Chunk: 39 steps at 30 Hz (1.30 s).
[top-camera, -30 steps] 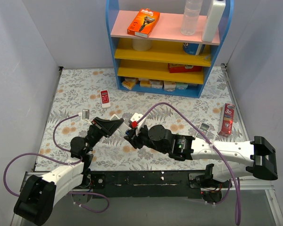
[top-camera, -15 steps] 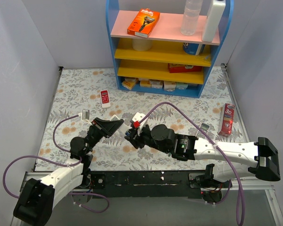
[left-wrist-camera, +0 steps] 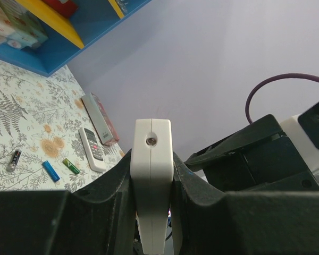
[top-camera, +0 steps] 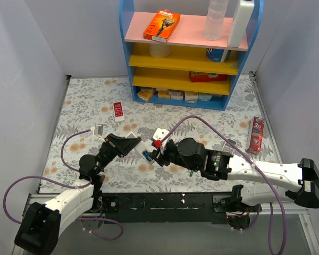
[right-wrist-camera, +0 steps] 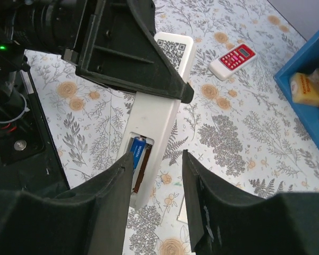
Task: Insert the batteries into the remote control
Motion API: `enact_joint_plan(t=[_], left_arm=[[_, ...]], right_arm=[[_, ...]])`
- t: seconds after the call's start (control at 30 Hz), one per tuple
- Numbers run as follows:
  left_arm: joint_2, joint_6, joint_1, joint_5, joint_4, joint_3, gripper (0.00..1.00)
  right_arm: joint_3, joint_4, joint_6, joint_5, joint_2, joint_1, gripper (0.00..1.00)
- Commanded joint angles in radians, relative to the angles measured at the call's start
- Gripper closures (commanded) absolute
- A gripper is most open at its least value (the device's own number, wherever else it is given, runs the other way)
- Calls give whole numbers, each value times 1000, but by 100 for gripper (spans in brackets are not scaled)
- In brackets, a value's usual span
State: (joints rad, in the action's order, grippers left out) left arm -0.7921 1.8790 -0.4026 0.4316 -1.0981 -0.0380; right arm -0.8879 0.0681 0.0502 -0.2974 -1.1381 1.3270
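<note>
My left gripper [top-camera: 123, 144] is shut on the slim white remote control [top-camera: 137, 144] and holds it above the table, open battery bay up. The remote's end shows between the jaws in the left wrist view [left-wrist-camera: 151, 175]. In the right wrist view the remote [right-wrist-camera: 159, 106] has its battery bay open, with one blue battery [right-wrist-camera: 139, 150] in it and the slot beside it bare. My right gripper [right-wrist-camera: 157, 180] is open and empty just over that bay; it also shows in the top view [top-camera: 158, 154]. Three loose batteries lie on the table: dark [left-wrist-camera: 13, 160], blue [left-wrist-camera: 50, 170] and green [left-wrist-camera: 70, 166].
The red-and-white remote [top-camera: 117, 111] lies at the back left. A blue shelf unit [top-camera: 186, 53] stands at the back. A red box [top-camera: 255, 134] and a small white remote [left-wrist-camera: 91, 149] lie at the right. A small grey flat piece [right-wrist-camera: 179, 213] lies under my right gripper.
My right arm has shifted right, off the remote's end, uncovering the blue battery in the bay. The left gripper with the remote has moved slightly right.
</note>
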Motion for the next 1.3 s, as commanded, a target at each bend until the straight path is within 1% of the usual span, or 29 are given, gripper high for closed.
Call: enact_joint_plan(t=[0.0,0.13,0.27,0.33,0.5,0.73,0.97,1.27], left_arm=[[-2,6,-4,29,0,13,100],[-9,14,-4,44,1,6,100],[-16,20,-4,64,7,-5,100],[-22,20,-4,73,9,-11,100],[-38,23,-4,107,18,-28,100],[-64,25,-4,139,29,-54,100],[-70,31,-4,154,18,-63,100],[-76,31,-5,167,18,-71,100]], right_arm=[[-68,-48,103,110,28,-12,51],[-83,-76,174,229,15,-18,51],[-95,-137,253,290,3,-31,54],[-97,-154,278,349,-2,-48,56],[-108,-180,373,406,-2,-68,58],[-128,-211,438,513,-17,-109,65],[-160,-238,470,549,-60,-127,68],[-181,-249,487,587,-88,-152,70]])
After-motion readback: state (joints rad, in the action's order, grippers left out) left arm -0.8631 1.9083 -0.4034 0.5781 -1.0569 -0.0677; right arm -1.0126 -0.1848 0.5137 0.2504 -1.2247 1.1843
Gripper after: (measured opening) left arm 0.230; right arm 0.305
